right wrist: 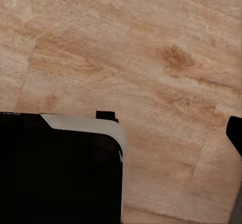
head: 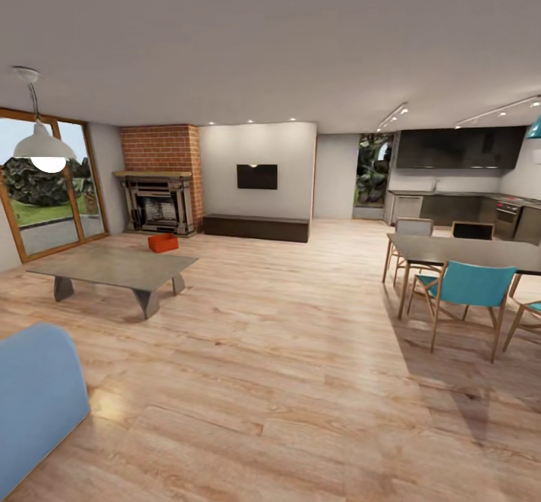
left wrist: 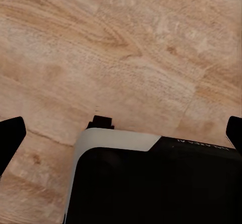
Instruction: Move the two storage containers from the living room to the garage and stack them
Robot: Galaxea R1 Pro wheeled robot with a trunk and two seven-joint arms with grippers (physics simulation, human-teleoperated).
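From my remote station, both wrist cameras look straight down at the light wood-plank floor [left wrist: 126, 48], with the robot's dark, white-edged base [left wrist: 151, 183] crossing the lower part of each picture. On the left gripper [left wrist: 121, 133] I see two dark fingertips [left wrist: 10, 136] at opposite edges of the frame, spread wide with nothing between them. On the right gripper I can make out one dark fingertip [right wrist: 234, 136] at the frame's edge; I cannot tell how its jaws stand.

In the head view, the rounded corner of a blue seat [head: 34, 400] sits nearest me at lower left, with open plank floor beyond it. To the right stands a dark dining table [head: 466, 250] with teal chairs [head: 469, 288] drawn up to it. To the left, a low grey table [head: 113, 267] rests on angled legs.

Just behind that table, one red-orange storage container [head: 163, 243] sits on the floor, upright, in front of the red brick fireplace [head: 160, 179]. A dark low bench [head: 257, 228] runs along the white wall beneath a wall-mounted screen [head: 257, 176]. A white pendant lamp [head: 43, 145] hangs before the large window at left, and a dark kitchen [head: 458, 186] fills the far right.
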